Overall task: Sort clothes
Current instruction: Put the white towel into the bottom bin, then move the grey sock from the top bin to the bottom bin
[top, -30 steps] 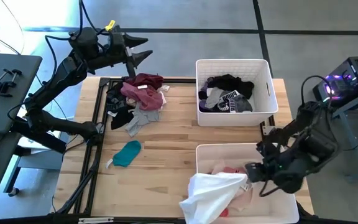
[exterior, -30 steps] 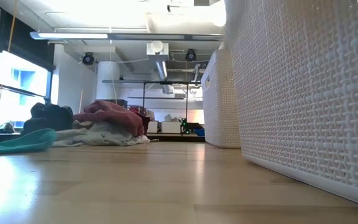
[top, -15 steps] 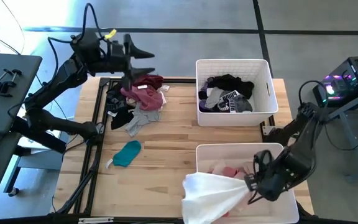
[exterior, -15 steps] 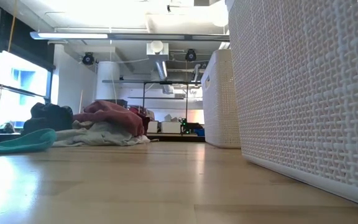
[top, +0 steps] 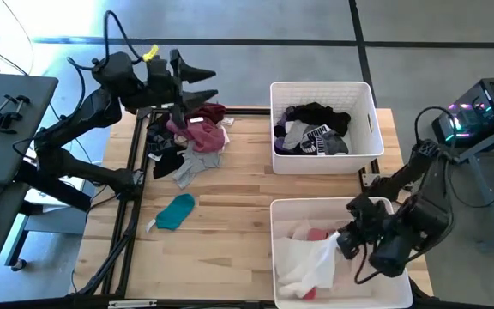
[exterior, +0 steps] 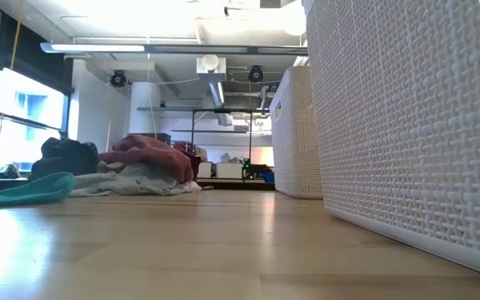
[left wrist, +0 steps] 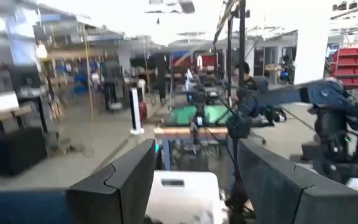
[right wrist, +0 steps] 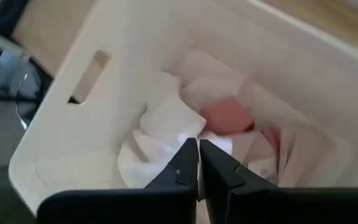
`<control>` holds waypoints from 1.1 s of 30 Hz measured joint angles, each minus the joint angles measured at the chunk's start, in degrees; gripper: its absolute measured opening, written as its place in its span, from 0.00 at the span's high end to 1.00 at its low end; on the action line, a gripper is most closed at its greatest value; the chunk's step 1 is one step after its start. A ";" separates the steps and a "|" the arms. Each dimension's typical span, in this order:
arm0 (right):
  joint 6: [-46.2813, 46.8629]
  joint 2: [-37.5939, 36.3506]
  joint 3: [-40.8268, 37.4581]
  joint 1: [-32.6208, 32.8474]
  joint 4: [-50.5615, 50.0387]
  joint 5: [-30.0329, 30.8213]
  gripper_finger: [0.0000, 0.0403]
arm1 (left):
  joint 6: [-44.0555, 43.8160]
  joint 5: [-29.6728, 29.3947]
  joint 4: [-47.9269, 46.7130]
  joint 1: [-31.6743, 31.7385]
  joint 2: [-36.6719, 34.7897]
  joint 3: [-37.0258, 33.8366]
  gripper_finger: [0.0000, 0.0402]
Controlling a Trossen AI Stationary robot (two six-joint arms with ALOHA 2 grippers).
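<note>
The clothes lie in a pile (top: 191, 137) at the table's far left, maroon, pink, black and grey; the low view shows this pile (exterior: 144, 162) too. A teal garment (top: 177, 211) lies alone nearer the front. My left gripper (top: 214, 83) hovers open above the pile's far edge, pointing level toward the far bin. My right gripper (top: 340, 244) is over the near bin (top: 281, 210), shut on a white garment (top: 305, 262) that lies inside it on pink and red pieces. My right gripper pinches a bunched fold of the white garment (right wrist: 178, 132) between its two fingertips. The fingers slant down into the bin from its right side. The cloth sags slack from the fingers, and most of it rests on the clothes in the bin.
The far bin (top: 365, 94) holds black, grey and white clothes. Its wall (exterior: 297, 133) and the near bin's wall (exterior: 407, 125) fill the right of the low view. Bare wood lies between the pile, the teal garment and the bins. A black frame rail (top: 135, 172) runs along the left edge.
My right gripper has sunk into the near bin and rolled, staying shut. The white garment, which hung over the bin's left wall, has been drawn wholly inside the bin. My left gripper has swung a little toward the pile, staying open.
</note>
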 joint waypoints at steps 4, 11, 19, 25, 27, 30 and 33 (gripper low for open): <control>-8.88 -0.41 -0.51 -0.95 -0.10 -0.95 1.00 | -4.99 -2.03 -3.00 -1.24 0.09 0.00 0.46; -20.39 -0.31 -11.61 -3.39 -0.09 -18.72 1.00 | -14.79 -7.55 -16.18 -4.95 0.11 0.00 0.46; -22.87 -2.76 -24.76 -3.63 7.91 -27.45 0.93 | -18.74 -14.03 -24.93 -8.30 4.55 0.00 0.46; -17.07 -7.75 -27.16 -3.61 6.99 -28.80 0.72 | -18.78 -13.73 -19.96 -8.65 10.26 -0.02 0.46; -14.41 -9.79 -26.50 -3.63 6.76 -29.53 0.65 | -18.86 -13.09 -17.79 -8.65 11.71 -0.02 0.46; -9.36 -12.98 -23.51 -3.63 6.91 -29.40 0.58 | -17.90 -12.26 -13.35 -8.65 13.53 -0.02 0.46; -4.46 -15.47 -18.67 -3.61 6.83 -26.45 0.56 | -14.73 -11.20 -10.59 -7.99 15.23 -0.02 0.46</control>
